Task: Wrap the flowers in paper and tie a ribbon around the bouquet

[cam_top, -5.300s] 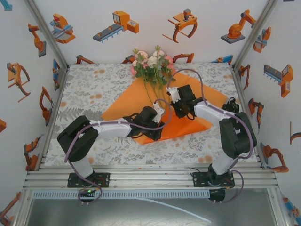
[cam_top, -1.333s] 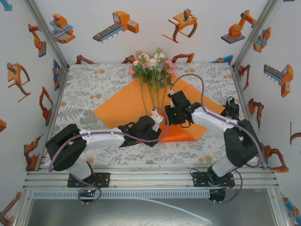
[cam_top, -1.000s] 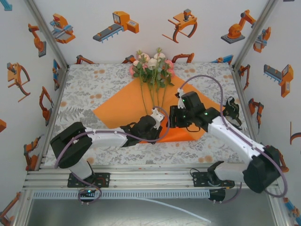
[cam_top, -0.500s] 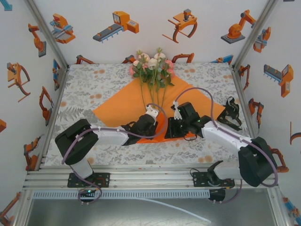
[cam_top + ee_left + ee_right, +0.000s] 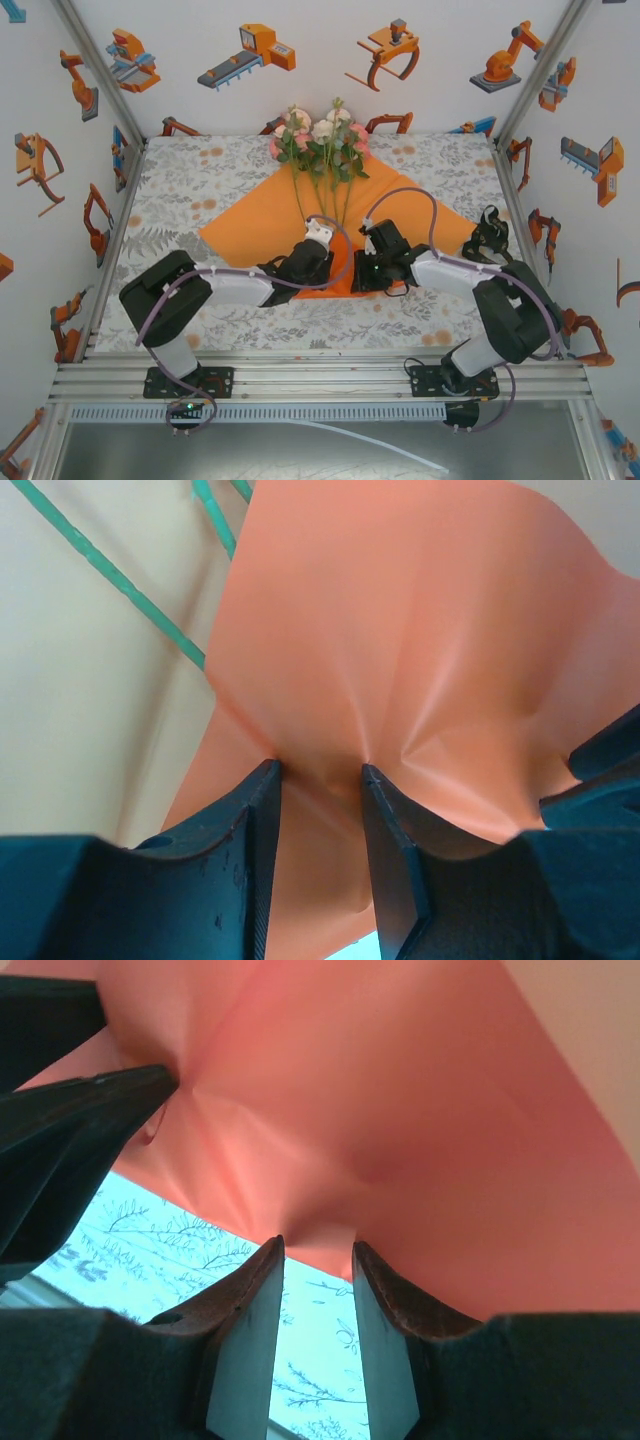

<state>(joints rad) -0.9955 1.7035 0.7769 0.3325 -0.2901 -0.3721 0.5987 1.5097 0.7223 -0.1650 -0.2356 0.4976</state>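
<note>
Paper point(image 5: 262, 212): orange sheet lying flat on the patterned table point(image 5: 190, 185), one corner toward the back, near corner lifted off the cloth.
Flowers point(image 5: 322, 140): blooms at the sheet's back corner, stems running down its middle toward the arms.
Left gripper point(image 5: 320, 775): fingers opening around a puckered fold of the paper near its lower corner.
Right gripper point(image 5: 318, 1248): fingers part open at the sheet's edge, just beside the left gripper.
Ribbon point(image 5: 490, 235): dark strip at the right table edge, apart from the sheet.

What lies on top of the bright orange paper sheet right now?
The pink and white roses' thin green stems cross the orange paper sheet. Their lower ends are hidden under the folded-up near part of the paper.
</note>
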